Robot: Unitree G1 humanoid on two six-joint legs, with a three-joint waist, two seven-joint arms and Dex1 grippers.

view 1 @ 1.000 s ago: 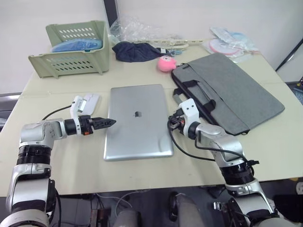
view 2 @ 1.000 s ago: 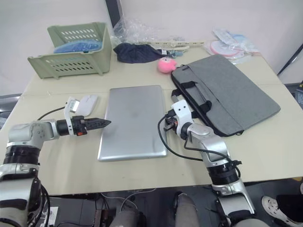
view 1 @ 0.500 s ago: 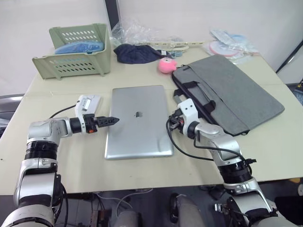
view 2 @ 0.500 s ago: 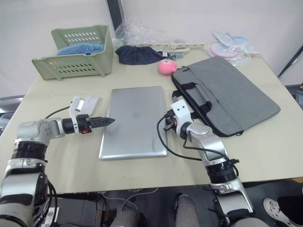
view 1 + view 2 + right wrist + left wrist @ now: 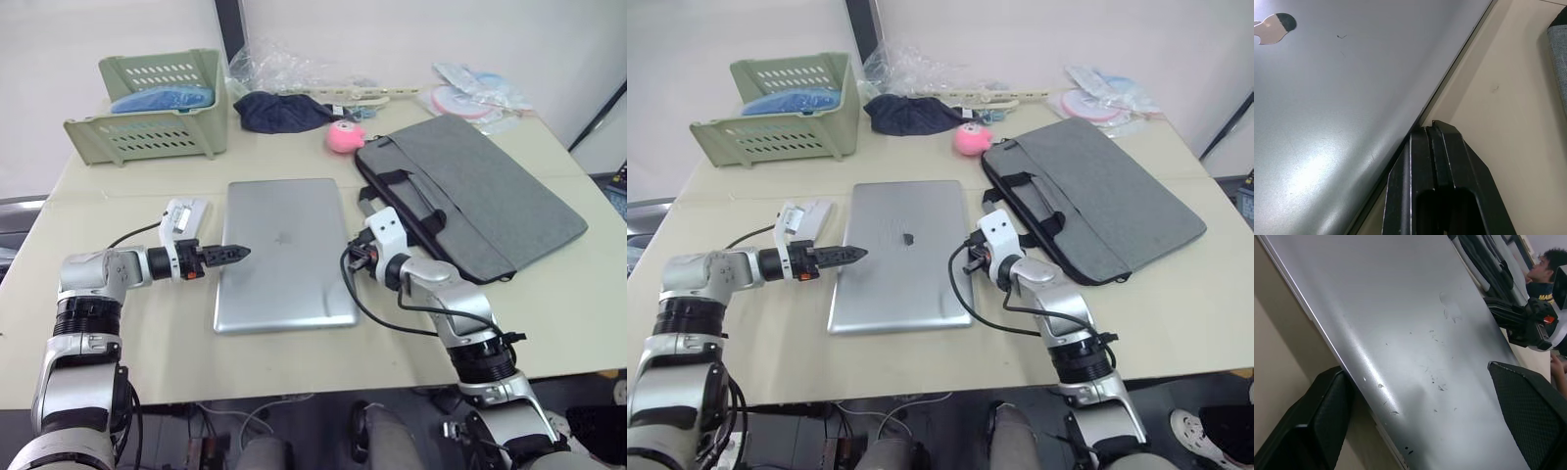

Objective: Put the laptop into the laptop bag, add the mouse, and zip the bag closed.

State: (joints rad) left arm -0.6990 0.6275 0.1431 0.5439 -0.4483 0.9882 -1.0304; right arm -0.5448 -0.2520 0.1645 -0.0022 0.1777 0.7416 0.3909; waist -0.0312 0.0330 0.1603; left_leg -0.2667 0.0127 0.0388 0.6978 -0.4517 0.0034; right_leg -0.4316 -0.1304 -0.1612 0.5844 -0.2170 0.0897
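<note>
Over the beige desk [image 5: 568, 294], from the left eye view: lies flat and shut, the thin silver metal laptop [image 5: 284, 250], between both arms, with the flat grey fabric laptop bag [image 5: 480, 186] just beside its right edge and not yet opened. Reaches in from the left, the left gripper [image 5: 235, 253], tip now over the laptop's left margin, a little further in than a second ago, when it was nearer the edge. Sits low against the right edge, the right gripper [image 5: 353, 257], much as it was. From the right eye view: same layout; shows the small white oval mouse [image 5: 820, 209] close behind the left forearm, partly covered by it, untouched, and well apart from the bag. From the left wrist view: jaws wide, one black finger [image 5: 1322, 426] down on the desk side of the laptop's edge, the other out over the lid, so straddling that edge without closing on it; across the lid, faces back the right gripper [image 5: 1518, 323]. From the right wrist view: jaws pressed together on nothing, tip [image 5: 1432, 132] at the seam where the lid's edge meets the desk, the dark apple logo [image 5: 1276, 22] far across the lid. Judged from this: still the first step, lining up on both sides to lift or slide the laptop; nothing in the bag yet, and the bag's opening to be dealt with first.
</note>
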